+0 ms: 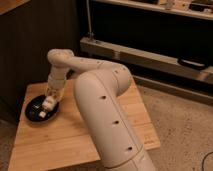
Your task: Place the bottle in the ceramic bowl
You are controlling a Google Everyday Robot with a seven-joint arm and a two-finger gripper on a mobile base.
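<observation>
The black ceramic bowl sits at the left end of a low wooden table. I see no bottle inside the bowl. My gripper hangs from the white arm directly over the bowl's right half. I cannot tell whether it touches the bottle.
My bulky white arm crosses the middle of the table and hides much of it. A dark wall stands behind the table. A metal shelf rail runs at the back right. Speckled floor lies to the right.
</observation>
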